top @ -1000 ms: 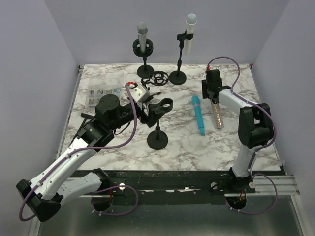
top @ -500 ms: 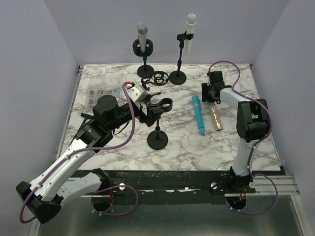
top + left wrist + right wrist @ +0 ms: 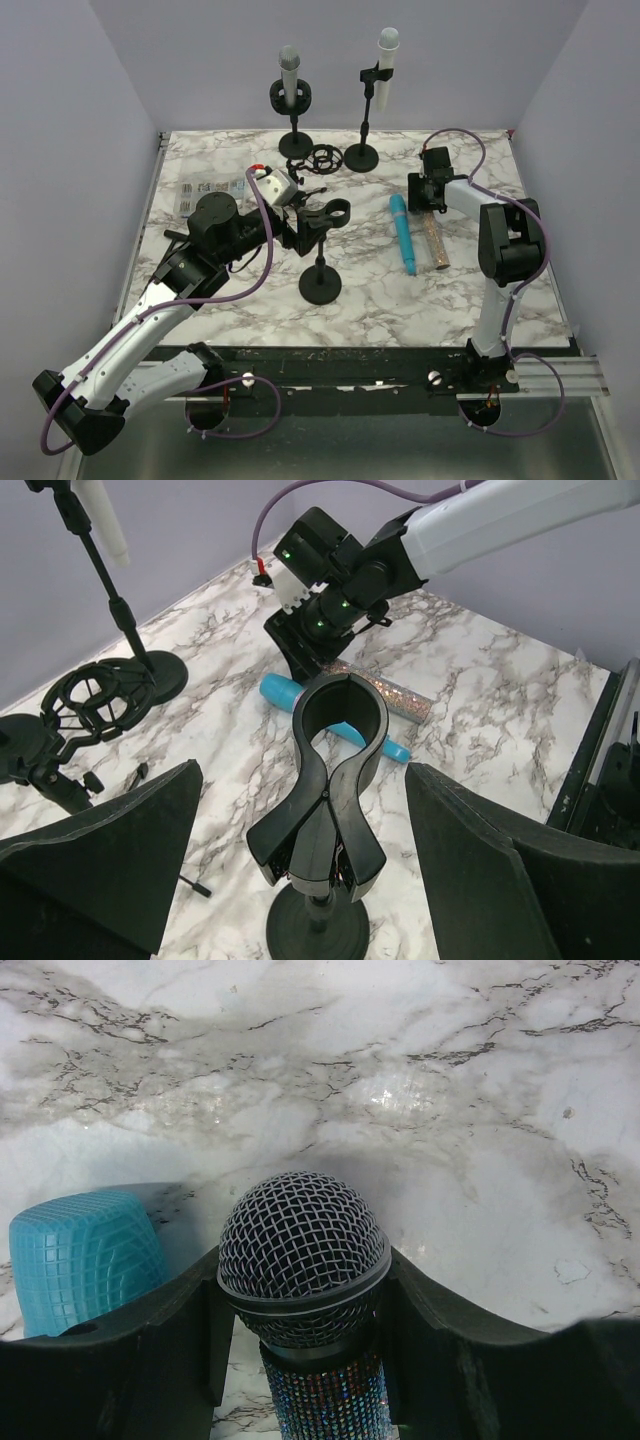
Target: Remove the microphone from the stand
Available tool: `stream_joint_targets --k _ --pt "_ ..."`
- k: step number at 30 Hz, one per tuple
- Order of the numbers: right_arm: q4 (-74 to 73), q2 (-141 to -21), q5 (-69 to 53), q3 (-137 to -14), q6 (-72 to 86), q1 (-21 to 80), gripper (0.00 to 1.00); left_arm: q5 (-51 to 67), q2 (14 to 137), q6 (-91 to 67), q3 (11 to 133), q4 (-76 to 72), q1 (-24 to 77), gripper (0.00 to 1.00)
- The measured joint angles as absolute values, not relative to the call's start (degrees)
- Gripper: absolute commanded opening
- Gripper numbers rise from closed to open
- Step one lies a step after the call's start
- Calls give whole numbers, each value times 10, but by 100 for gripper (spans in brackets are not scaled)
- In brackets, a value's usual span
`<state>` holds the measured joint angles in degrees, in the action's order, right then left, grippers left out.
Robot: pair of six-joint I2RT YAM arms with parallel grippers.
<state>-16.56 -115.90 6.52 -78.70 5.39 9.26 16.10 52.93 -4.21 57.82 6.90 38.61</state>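
Versus the earlier frames, the right gripper (image 3: 425, 194) is sitting slightly further left and nearer the arm bases. The glitter-covered handheld microphone (image 3: 436, 245) with a dark mesh head is swinging with it, its tail now closer to the teal plastic microphone (image 3: 403, 233). The right arm's elbow is folding in tighter. The left arm is not shifting at all.

Right jaws are pinching the glitter-covered handheld microphone just under its mesh head (image 3: 300, 1245), with the black fingers (image 3: 175, 1335) pressing in on both sides. The mic is off its stand, lying flat on the white marble table (image 3: 240, 305), just beside the teal one and roughly parallel to it.

The left gripper (image 3: 313, 222) is holding its jaws spread wide. Its fingers (image 3: 115, 835) are flanking the ring-shaped clip (image 3: 335, 750) of the black round-base desk stand (image 3: 321, 283) without touching it, and the clip is standing empty.

From above, the right gripper is covering the mic head, and the left fingertips are blending into the black clip. In the right wrist view the glitter handle is running off the bottom edge and only the teal mic's end (image 3: 85, 1255) is showing. In the left wrist view the stand base is getting cropped at the bottom.
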Motion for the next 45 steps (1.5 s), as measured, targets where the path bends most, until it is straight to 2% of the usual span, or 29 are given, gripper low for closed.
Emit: stream_joint_targets --k 9,22,29,33,35,38,41,45 --pt "-167 -1158 66 -787 66 93 74 163 529 -44 578 69 382 86" --pt "-194 -1091 121 -792 105 93 83 164 529 -44 578 69 380 85" --pt "-231 -1007 138 -796 135 93 87 164 529 -44 578 66 378 86" --pt "-215 -918 43 -773 176 91 92 165 528 -45 577 65 376 86" --pt "-185 -863 -37 -731 212 90 100 164 526 -45 575 64 375 86" --pt "-113 -792 -169 -651 293 90 100 164 523 -46 574 63 372 86" --pt "19 -746 -290 -540 416 96 100 159 512 -48 563 55 372 86" --pt "123 -730 -375 -446 538 132 100 139 489 -47 550 50 371 86"
